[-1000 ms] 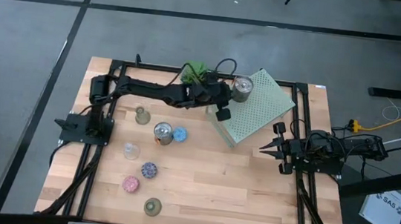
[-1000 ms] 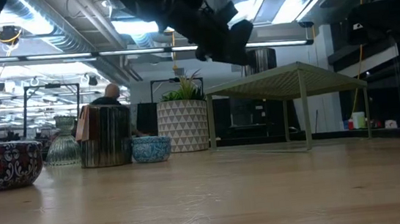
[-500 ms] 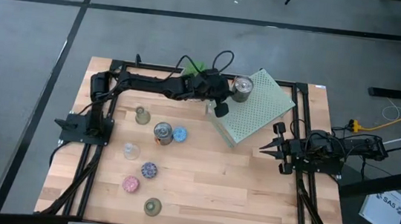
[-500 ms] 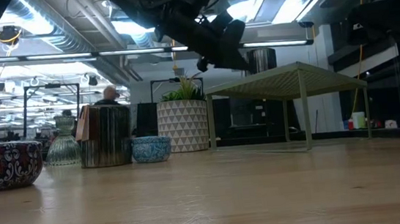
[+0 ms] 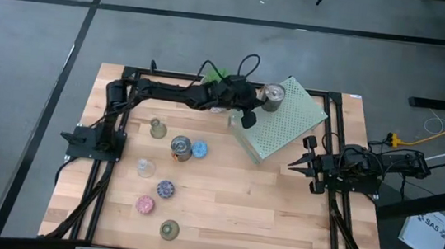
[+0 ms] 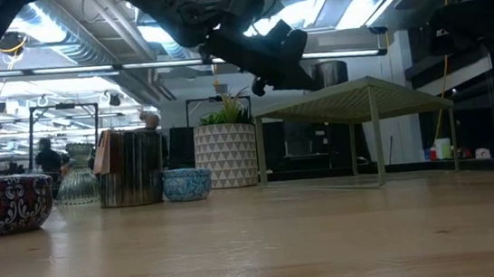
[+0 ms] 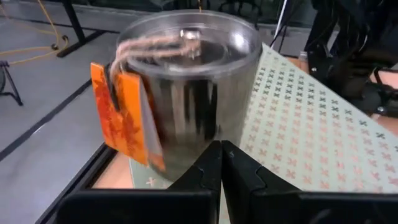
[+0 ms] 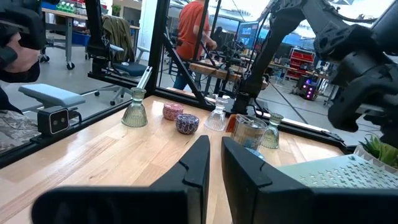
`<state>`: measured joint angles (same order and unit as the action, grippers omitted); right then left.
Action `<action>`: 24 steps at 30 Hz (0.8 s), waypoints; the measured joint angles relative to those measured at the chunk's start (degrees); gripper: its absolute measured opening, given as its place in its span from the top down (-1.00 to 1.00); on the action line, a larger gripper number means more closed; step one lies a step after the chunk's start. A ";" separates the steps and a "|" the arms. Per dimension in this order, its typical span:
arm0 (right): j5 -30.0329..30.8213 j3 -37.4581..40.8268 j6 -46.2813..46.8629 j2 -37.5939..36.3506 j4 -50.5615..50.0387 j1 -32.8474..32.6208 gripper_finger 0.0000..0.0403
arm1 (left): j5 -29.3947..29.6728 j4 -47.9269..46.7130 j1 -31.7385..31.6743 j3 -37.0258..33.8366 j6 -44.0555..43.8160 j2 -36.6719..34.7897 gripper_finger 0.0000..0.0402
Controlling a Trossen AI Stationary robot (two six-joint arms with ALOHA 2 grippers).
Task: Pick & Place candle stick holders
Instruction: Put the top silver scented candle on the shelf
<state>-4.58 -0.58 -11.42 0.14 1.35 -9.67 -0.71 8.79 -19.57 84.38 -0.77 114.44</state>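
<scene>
Silver holder (image 5: pixel 271 97) upright on slab (image 5: pixel 288 127)

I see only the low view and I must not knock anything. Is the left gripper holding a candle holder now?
Observer: No. The left wrist view shows the left gripper shut and empty, pointing at a silver holder just ahead.
Operator: Where does that holder stand?
Observer: On the perforated green slab, near its far edge.
Operator: And the right arm?
Observer: The right gripper waits near the table's right edge, beside the slab.
</scene>
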 joint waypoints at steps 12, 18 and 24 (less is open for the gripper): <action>0.00 0.00 -0.01 0.00 0.01 0.01 0.78 | -0.90 0.24 -0.15 10.13 2.93 7.02 0.98; 0.00 0.00 0.00 0.00 0.00 0.00 0.78 | -1.01 0.48 -0.34 13.04 3.48 9.27 0.99; 0.01 0.00 0.00 0.00 0.00 0.02 0.78 | -0.76 0.40 -1.17 13.82 4.53 11.00 0.98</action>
<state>-4.57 -0.58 -11.42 0.14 1.34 -9.65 -1.46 9.19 -20.74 98.20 3.76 125.44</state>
